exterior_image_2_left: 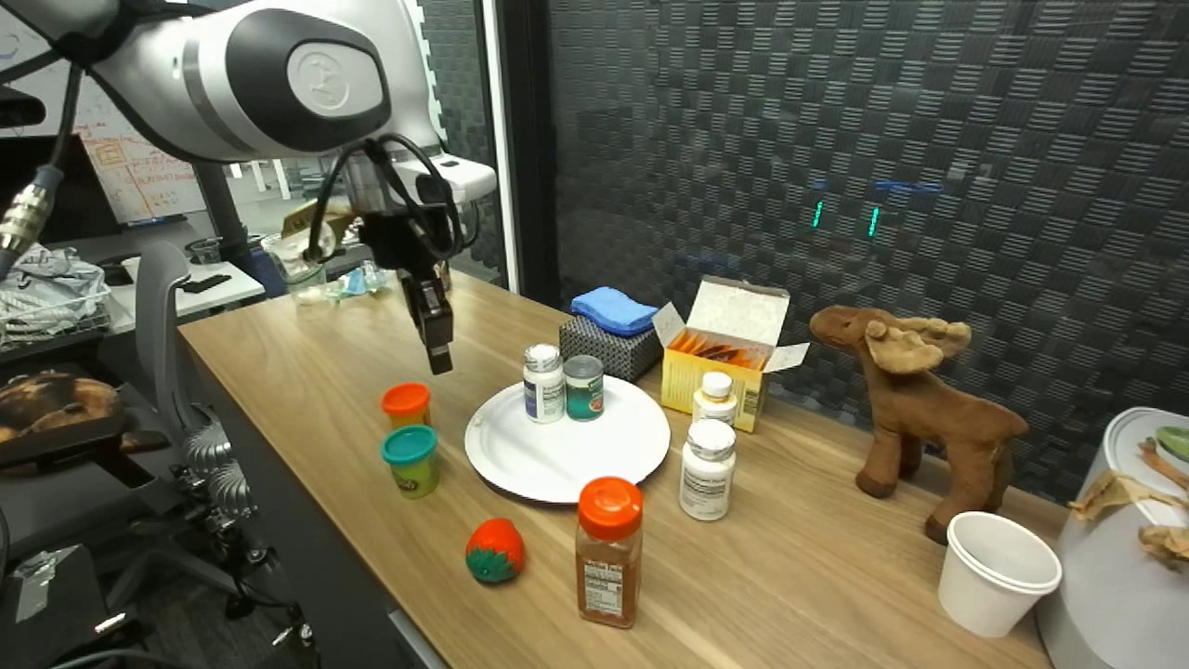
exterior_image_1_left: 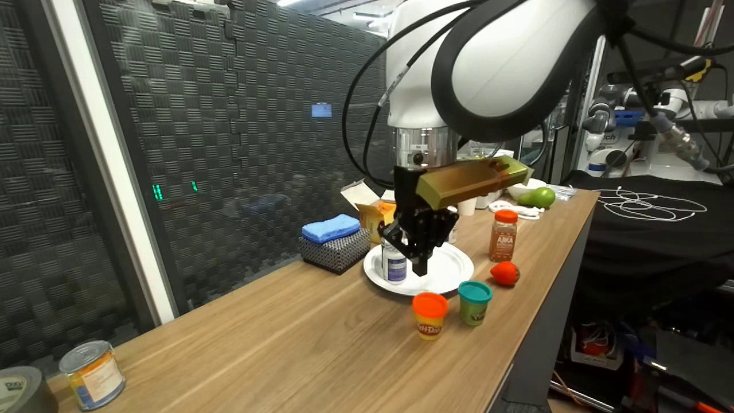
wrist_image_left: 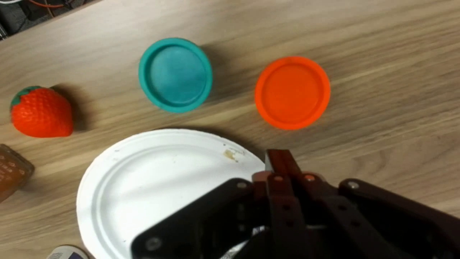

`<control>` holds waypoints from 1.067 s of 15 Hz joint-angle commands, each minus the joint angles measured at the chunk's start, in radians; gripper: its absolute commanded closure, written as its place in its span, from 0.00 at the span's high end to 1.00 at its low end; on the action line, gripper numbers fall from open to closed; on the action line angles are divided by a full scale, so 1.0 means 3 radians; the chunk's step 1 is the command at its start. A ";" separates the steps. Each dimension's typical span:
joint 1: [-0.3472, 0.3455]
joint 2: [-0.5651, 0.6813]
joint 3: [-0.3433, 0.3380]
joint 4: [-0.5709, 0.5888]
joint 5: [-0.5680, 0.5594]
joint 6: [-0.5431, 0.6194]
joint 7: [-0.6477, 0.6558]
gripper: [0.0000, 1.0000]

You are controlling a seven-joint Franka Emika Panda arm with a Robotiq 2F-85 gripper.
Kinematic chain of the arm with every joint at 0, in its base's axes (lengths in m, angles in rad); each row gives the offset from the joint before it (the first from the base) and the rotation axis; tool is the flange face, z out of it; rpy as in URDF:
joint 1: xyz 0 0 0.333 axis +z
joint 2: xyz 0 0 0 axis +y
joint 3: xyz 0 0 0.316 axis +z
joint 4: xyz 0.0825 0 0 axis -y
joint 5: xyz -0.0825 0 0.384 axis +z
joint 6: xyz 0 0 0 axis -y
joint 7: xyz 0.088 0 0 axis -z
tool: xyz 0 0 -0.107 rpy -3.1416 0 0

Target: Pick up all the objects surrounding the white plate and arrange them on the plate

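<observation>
Over the wooden table, at the edge of the white plate, my claw hangs with its two fingers together, tip against tip. In the wrist view the plate spreads just to the left of my fingertips, and in an exterior view two things stand upright on it: a blue-labelled white bottle and, right beside it, a green can. Of all the things around the plate, the orange-lidded tub is nearest my fingertips, upright on the table just off the rim. The teal-lidded tub stands a little farther from my claw, near the orange one but apart from it. Farther along from me, on the same side of the plate, a red strawberry lies on the table, and beyond that the spice bottle stands upright under its orange cap. Across the plate from my claw, in an exterior view, I see a wide-capped white bottle standing near the rim and, behind it, a narrow-capped white bottle in front of the yellow carton; whether those last two touch, I cannot tell. Also past the plate from me is a dark patterned box with a folded blue cloth on top. Well apart from my claw, in an exterior view, are a metal tin and, beside it, a roll of tape; in an exterior view a toy moose stands far off too, near paper cups.
</observation>
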 commanded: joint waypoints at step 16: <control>0.0098 0.0196 0.0284 0.0147 -0.0231 -0.0453 -0.1087 1.00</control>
